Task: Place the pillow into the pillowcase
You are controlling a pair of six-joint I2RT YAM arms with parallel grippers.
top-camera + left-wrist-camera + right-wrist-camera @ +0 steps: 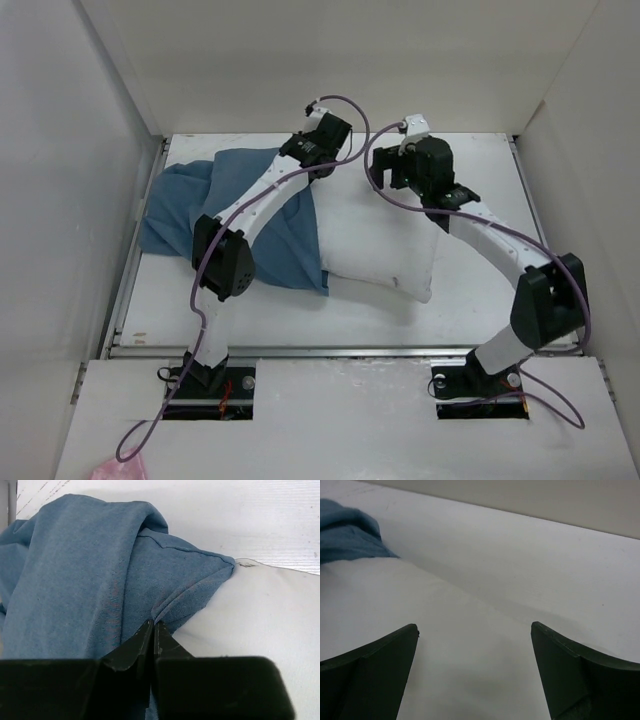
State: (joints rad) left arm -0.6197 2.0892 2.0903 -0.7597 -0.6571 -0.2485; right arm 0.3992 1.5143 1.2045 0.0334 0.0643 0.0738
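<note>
The white pillow (375,250) lies in the middle of the table, its left part inside the blue pillowcase (180,215). My left gripper (316,170) is at the pillow's far edge. In the left wrist view it (153,624) is shut on a fold of the pillowcase (75,580) at its hem, right beside the bare pillow (260,615). My right gripper (392,180) is open and empty just over the pillow's far right part. In the right wrist view its jaws (475,627) stand wide apart above the pillow (395,605), with the pillowcase (345,530) at the far left.
The white table (480,160) is boxed in by white walls on the left, back and right. A metal rail (340,350) runs along its near edge. A pink scrap (120,468) lies on the front shelf at the bottom left.
</note>
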